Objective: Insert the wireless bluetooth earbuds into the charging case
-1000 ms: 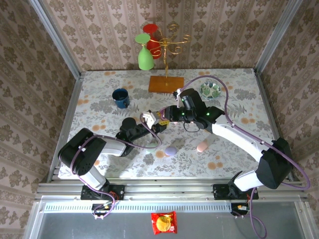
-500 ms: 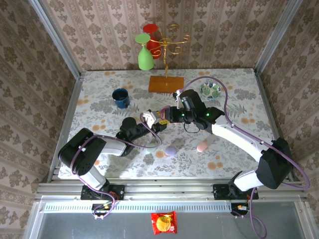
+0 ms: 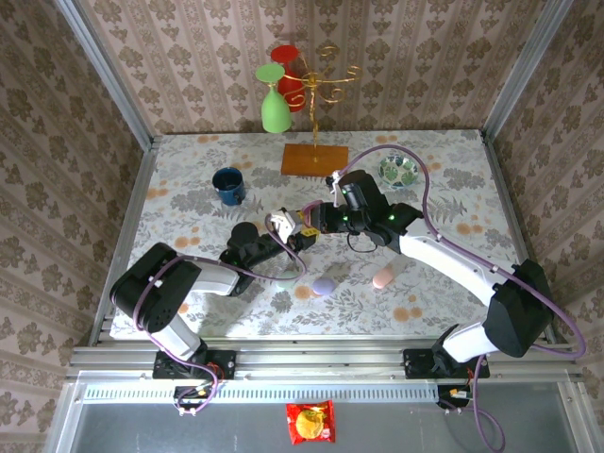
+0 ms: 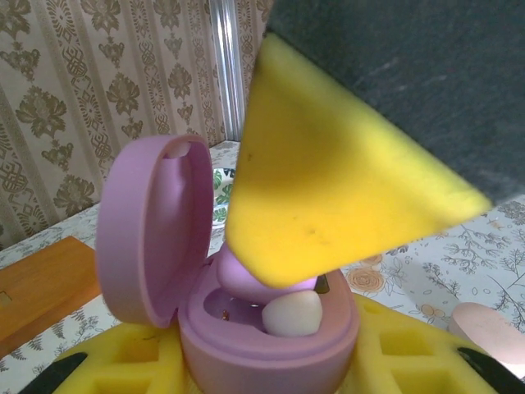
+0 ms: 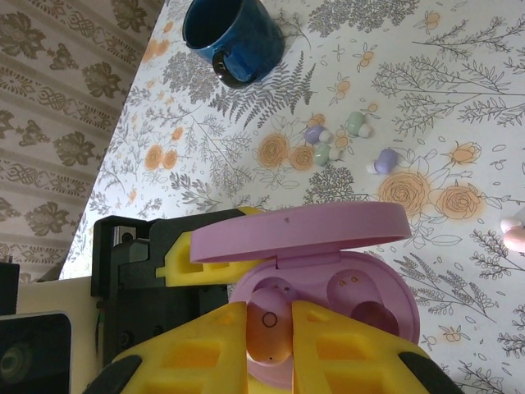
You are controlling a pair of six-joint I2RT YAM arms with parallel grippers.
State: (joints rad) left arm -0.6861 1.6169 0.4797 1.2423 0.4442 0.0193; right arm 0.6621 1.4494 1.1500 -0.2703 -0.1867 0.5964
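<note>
A lilac charging case with its lid swung open is held up off the table, and my left gripper is shut on its base. My right gripper is shut on a pinkish-lilac earbud and holds it in the case's left socket. From the left wrist view that earbud's whitish tip rests inside the case under the right gripper's yellow finger. The case's right socket is bare. In the top view the two grippers meet at mid-table, left and right.
Several loose earbuds lie on the flowered cloth below a blue mug. A lilac case and a pink case sit near the front. A small bowl and a cup stand on a wooden base are at the back.
</note>
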